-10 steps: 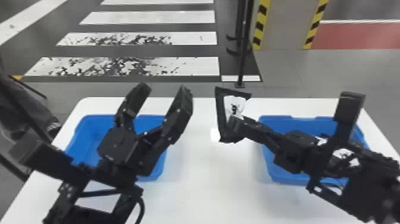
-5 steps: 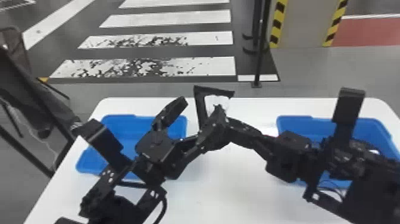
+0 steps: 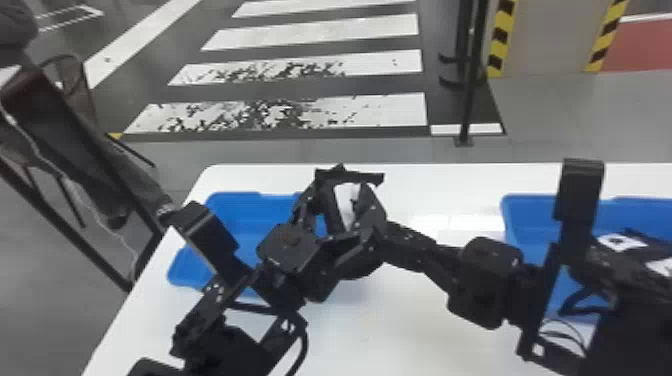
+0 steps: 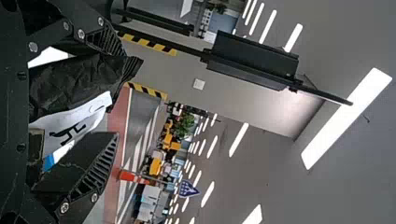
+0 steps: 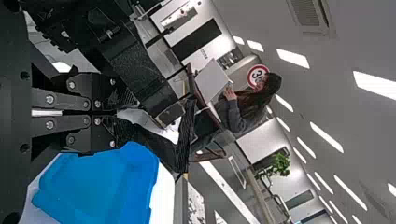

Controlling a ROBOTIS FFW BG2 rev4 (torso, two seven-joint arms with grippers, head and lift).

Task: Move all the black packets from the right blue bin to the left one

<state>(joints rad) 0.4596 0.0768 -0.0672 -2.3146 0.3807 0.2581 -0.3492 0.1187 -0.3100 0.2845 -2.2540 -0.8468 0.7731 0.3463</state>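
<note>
Right end effector (image 3: 410, 245): fingers together, clamped on a black packet (image 5: 170, 147) with a white label; the grip is seen in the right wrist view. Left end effector (image 3: 341, 200): fingers apart, one to either side of the same packet, with ribbed inner faces in the left wrist view. Whether either of these fingers touches the packet cannot be told. The packet is raised, its crumpled black wrapping and the white label with dark marks both exposed in the left wrist view. In the head view it appears in front of the right-hand part of the left blue bin (image 3: 232, 212), which is partly hidden by the left arm. Right blue bin (image 3: 527, 215): well apart from the left one, holding black packets with white labels (image 3: 621, 243), partly covered by the right arm. Both bins rest on the white tabletop (image 3: 410, 330). Beyond its far edge: a black post (image 3: 467, 100) and white floor stripes (image 3: 380, 112).
</note>
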